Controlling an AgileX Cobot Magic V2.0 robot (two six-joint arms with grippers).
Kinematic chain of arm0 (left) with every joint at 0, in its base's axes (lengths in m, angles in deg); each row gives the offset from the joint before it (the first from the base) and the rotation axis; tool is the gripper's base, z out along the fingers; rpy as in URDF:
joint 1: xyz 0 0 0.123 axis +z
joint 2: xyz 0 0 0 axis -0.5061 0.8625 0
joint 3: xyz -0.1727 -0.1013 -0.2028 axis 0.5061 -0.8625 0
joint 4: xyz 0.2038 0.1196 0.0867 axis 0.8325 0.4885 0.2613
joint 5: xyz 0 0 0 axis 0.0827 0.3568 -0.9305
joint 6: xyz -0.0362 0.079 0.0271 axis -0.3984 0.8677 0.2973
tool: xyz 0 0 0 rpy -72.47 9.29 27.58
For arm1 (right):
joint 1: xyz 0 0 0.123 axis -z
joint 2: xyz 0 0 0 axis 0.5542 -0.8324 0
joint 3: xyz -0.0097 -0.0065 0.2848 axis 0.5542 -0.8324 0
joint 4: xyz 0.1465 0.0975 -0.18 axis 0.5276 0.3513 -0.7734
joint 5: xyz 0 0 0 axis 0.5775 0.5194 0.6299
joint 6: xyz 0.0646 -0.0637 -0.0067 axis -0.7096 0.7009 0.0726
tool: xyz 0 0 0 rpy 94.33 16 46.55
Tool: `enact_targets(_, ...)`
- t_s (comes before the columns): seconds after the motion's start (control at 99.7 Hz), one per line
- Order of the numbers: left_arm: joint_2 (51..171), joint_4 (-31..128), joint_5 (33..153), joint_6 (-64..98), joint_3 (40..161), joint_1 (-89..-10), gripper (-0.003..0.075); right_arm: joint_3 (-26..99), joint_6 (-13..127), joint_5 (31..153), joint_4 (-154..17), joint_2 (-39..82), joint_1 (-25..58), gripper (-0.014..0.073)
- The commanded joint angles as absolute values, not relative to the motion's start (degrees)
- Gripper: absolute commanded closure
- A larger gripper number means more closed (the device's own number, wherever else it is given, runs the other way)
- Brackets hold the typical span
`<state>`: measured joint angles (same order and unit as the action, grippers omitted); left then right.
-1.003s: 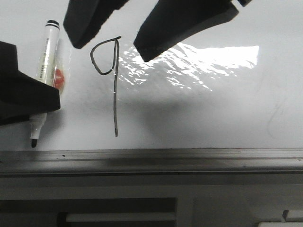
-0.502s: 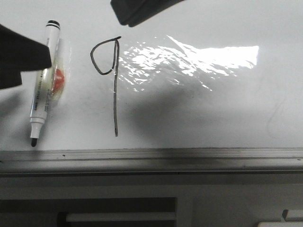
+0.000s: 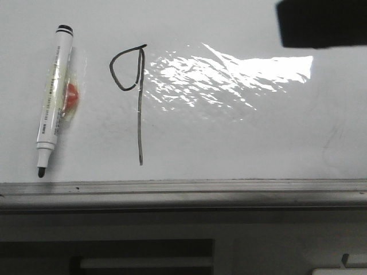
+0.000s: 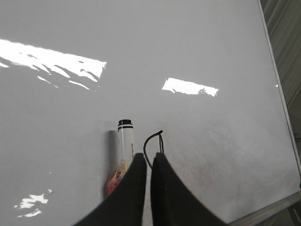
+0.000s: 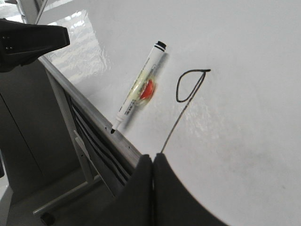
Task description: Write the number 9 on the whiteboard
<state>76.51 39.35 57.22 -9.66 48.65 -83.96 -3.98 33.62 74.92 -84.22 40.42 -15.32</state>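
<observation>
The number 9 is a thin black line on the whiteboard, with a small loop above a long straight stem. It also shows in the left wrist view and the right wrist view. An uncapped white marker lies flat on the board left of the 9, black tip toward the rail. My left gripper is shut and empty, held back, clear of the marker. My right gripper is shut and empty, held back, away from the 9. A dark arm part sits at the top right.
A grey metal edge rail runs along the board's near edge, with grey frame parts and a stand below it. A bright glare patch lies right of the 9. A black arm part shows beyond the rail in the right wrist view.
The dark fingers over the 9 and the dark shape covering the marker have withdrawn. Only one dark part remains, at the top right. The marker and the 9 have not moved.
</observation>
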Motion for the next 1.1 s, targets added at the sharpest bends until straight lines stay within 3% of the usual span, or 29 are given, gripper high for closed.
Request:
enact_targets(0.0, 73.4, 40.0, 53.8, -9.3, 48.1, -84.0, 0.0741, -6.7, 33.8, 69.0, -84.9, 45.6, -15.3, 0.0656)
enact_targets(0.301, 68.6, 39.9, 54.4, -9.3, 45.1, -84.0, 0.0741, -15.6, 33.8, 68.9, -84.9, 57.2, -15.3, 0.0656)
enact_targets(1.094, 68.6, 39.9, 54.4, -9.3, 44.7, -84.0, 0.0741, -15.9, 33.8, 68.8, -84.9, 57.4, -15.3, 0.0656)
